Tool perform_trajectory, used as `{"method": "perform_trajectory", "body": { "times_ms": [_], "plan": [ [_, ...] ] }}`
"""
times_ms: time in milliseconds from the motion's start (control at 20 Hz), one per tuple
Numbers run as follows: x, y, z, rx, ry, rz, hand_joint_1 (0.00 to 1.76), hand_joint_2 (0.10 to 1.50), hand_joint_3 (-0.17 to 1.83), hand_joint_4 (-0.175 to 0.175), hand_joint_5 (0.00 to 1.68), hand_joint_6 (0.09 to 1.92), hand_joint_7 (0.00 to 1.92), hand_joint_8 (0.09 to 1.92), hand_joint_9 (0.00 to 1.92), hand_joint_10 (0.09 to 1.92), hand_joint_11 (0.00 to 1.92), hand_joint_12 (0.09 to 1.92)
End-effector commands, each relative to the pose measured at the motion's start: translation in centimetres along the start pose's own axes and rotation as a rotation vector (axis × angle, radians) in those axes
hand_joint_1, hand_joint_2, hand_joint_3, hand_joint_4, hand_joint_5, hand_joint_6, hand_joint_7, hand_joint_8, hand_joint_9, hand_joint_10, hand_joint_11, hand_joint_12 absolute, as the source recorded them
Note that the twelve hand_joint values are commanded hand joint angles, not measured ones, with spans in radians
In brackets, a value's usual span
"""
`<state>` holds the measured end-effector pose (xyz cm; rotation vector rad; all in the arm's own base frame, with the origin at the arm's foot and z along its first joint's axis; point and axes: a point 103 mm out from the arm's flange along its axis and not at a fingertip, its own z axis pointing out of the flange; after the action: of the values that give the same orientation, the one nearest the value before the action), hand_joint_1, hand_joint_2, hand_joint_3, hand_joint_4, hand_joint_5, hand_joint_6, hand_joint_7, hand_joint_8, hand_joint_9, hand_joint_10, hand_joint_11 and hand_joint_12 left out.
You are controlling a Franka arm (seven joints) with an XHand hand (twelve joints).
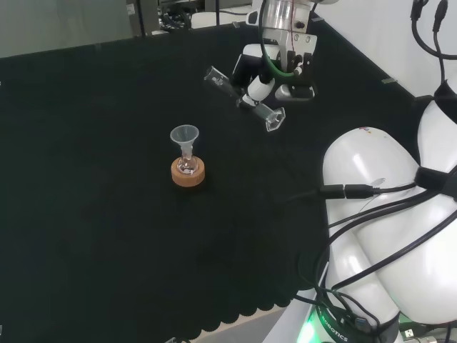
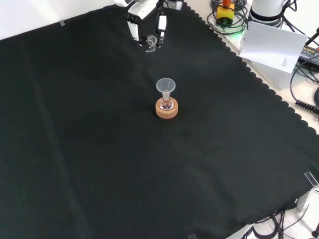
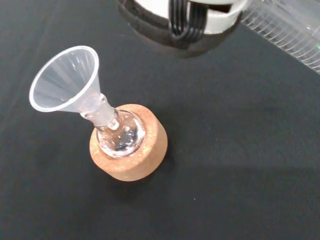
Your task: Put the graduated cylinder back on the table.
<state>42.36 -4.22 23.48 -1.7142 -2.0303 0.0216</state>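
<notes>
The hand hangs in the air above the black cloth with its fingers curled round a clear graduated cylinder. The cylinder lies tilted, its mouth toward the view's left and its base lower at the right. In the front view the hand is near the top edge, and the cylinder's end shows between its fingers. In the wrist view a ribbed clear stretch of the cylinder crosses one corner beside the hand.
A small round flask with a clear funnel in its neck sits on a cork ring mid-cloth, left of and nearer than the hand in the head view. The cloth's scalloped edge runs along the front view's right.
</notes>
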Motion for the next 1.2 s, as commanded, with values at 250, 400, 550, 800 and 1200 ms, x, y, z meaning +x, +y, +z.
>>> {"method": "perform_trajectory", "body": {
  "times_ms": [250,400,550,800,1200],
  "plan": [
    [-0.2,0.2,0.1,-0.063,0.082,-0.078,1.42,0.96,0.0,-0.175,1.29,0.45,1.23,0.62,1.55,0.09,1.25,0.71],
    [-0.5,0.7,0.5,-0.076,0.132,-0.099,1.42,0.96,0.0,-0.175,1.29,0.45,1.23,0.63,1.55,0.09,1.25,0.71],
    [-1.0,1.4,1.1,-0.086,0.186,-0.122,1.42,0.96,0.0,-0.175,1.29,0.45,1.23,0.63,1.55,0.09,1.25,0.71],
    [-2.2,3.1,2.1,-0.103,0.279,-0.162,1.42,0.96,0.0,-0.175,1.29,0.45,1.23,0.63,1.55,0.09,1.25,0.71],
    [-4.0,6.0,3.1,-0.14,0.38,-0.207,1.42,0.96,0.0,-0.175,1.29,0.46,1.22,0.63,1.55,0.09,1.25,0.71]
  ]
}}
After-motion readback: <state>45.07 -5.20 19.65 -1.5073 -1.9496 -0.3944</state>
